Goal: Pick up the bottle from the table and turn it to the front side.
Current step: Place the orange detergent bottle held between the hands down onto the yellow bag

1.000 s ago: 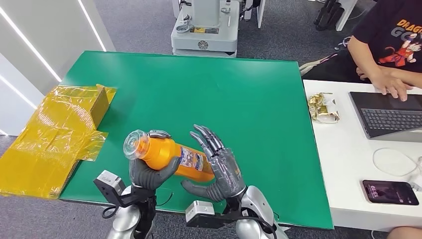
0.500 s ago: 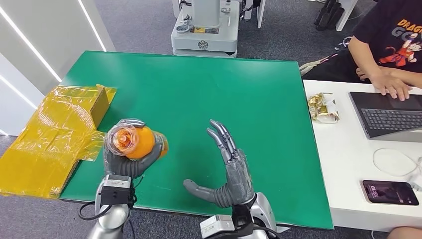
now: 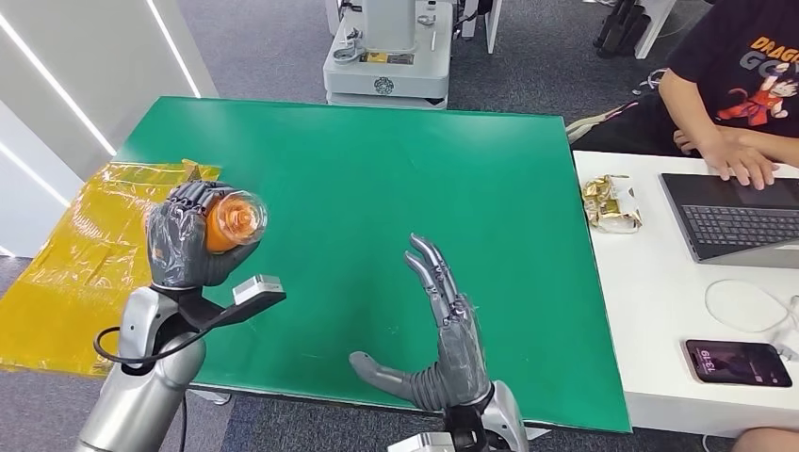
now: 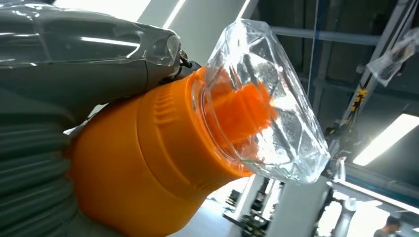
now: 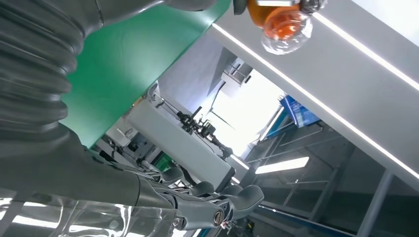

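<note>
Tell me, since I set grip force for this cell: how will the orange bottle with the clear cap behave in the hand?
The orange bottle looks like rigid plastic, so it should hold its shape in the left hand. Its smooth, rounded body might slip or turn in the grip, and roll if laid down. The faceted clear cap looks thin, probably the weakest place to squeeze.

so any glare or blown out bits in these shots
Left wrist view: ceiling light glares on the bottle's clear cap and the left robot hand. Right wrist view: the bright opening is blown out. Head view: evenly lit, sharp.
</note>
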`<state>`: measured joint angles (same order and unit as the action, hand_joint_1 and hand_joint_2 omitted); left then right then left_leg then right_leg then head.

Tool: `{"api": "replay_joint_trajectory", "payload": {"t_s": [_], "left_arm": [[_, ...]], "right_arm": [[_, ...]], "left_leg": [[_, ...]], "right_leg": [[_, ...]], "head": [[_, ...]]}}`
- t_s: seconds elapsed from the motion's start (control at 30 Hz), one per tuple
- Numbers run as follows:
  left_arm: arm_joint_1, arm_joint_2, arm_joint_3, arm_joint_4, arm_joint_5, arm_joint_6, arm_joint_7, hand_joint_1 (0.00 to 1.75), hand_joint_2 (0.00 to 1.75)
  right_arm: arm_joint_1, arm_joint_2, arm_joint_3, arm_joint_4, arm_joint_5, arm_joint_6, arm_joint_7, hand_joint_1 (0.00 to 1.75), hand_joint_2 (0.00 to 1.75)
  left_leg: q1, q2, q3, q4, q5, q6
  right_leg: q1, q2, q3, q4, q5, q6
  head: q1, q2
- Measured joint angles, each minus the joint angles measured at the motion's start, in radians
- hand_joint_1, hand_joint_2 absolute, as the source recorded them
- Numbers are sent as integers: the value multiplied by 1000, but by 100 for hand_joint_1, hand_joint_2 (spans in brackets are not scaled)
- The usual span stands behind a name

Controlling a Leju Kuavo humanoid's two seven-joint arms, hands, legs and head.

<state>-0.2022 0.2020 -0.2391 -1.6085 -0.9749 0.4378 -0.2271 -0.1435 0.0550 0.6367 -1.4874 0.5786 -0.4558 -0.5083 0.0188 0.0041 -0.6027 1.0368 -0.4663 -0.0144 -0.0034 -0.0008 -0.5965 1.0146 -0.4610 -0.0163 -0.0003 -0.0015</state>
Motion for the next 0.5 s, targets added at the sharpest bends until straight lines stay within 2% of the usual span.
{"api": "replay_joint_trajectory", "payload": {"t_s": [0.23,0.5], "left_arm": [[-112,90,-46,172,-76,-90,54,175,175],[-218,150,-121,376,-142,-194,93,175,175]], "right_arm": [[21,-12,-3,-56,8,-9,4,0,175],[43,-29,-4,-103,13,-8,15,0,175]], "left_leg": [[0,0,0,0,0,0],[0,1,0,0,0,0]], "right_leg": [[0,0,0,0,0,0],[0,1,0,0,0,0]], "head": [[0,0],[0,0]]}}
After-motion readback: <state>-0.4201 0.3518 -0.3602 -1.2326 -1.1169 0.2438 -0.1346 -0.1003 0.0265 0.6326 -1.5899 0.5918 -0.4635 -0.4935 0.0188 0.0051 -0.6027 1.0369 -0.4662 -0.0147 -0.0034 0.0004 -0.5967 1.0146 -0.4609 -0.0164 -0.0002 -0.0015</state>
